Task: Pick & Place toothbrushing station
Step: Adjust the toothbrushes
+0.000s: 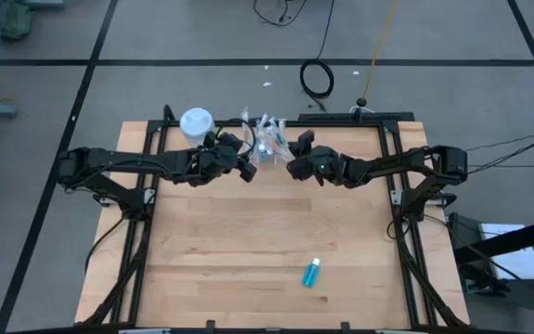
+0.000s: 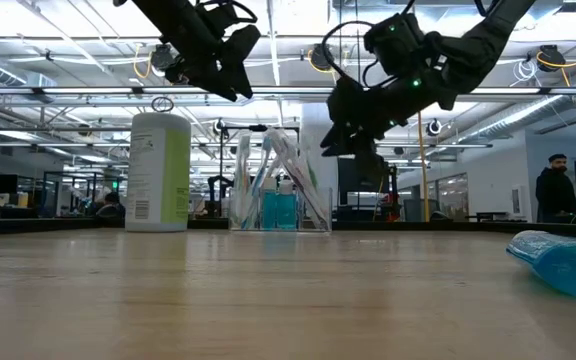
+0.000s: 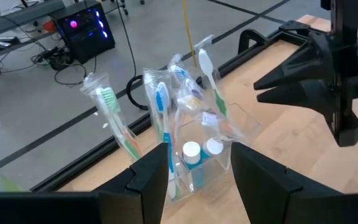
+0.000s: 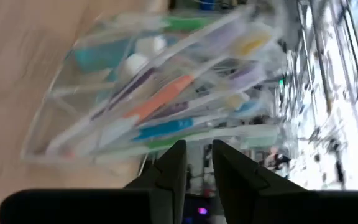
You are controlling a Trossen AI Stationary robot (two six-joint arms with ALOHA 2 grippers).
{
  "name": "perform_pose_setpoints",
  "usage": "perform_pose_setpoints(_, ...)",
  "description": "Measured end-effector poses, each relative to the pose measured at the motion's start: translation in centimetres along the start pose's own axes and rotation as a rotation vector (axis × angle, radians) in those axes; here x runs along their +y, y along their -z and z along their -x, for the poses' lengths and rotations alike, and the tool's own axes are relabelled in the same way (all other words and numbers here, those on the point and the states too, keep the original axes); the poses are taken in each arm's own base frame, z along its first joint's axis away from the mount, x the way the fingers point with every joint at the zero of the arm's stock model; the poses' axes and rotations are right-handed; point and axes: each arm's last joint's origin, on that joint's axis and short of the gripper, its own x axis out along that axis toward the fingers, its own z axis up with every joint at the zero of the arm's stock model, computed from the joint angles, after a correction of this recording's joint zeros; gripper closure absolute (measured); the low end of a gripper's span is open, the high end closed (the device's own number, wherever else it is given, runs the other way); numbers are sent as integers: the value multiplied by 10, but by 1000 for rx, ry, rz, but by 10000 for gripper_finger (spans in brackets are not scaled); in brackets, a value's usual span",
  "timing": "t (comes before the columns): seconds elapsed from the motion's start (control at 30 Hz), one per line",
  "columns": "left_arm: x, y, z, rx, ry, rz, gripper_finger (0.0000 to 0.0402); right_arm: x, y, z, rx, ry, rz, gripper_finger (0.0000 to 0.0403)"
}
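A small clear plastic cup [image 1: 269,144] stands on its base near the table's far edge. It holds several pastel-handled toothbrushes [image 3: 160,106] in clear wrappers, which lean against its rim, and two white-capped blue tubes [image 3: 194,155]. A third blue tube [image 1: 311,273] lies on its side near the table's front. My left gripper [image 3: 201,180] is open, above and just left of the cup, which shows between its fingers farther off. My right gripper [image 4: 199,165] hovers just right of the cup, with a narrow gap between its fingers and nothing in it.
A white cylindrical bottle with a green label [image 2: 158,170] stands left of the cup, close behind my left arm. Black frame rails [image 1: 392,186] run along the table's sides. Bare wood lies between the cup and the lone tube [image 2: 563,262].
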Motion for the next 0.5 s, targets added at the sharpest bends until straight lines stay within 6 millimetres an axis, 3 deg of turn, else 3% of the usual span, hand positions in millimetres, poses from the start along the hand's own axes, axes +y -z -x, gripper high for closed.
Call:
perform_pose_setpoints(0.2, 0, 0, 0, 0, 0, 0, 222, -9, -3, 0, -49, 78, -337, 332)
perform_pose_setpoints(0.4, 0, 0, 0, -1, -1, 0, 222, -24, -4, -1, -299, 62, -707, 332)
perform_pose_setpoints(0.5, 0, 0, 0, -2, -4, 0, 222, -32, -4, -1, -411, 60, -808, 332)
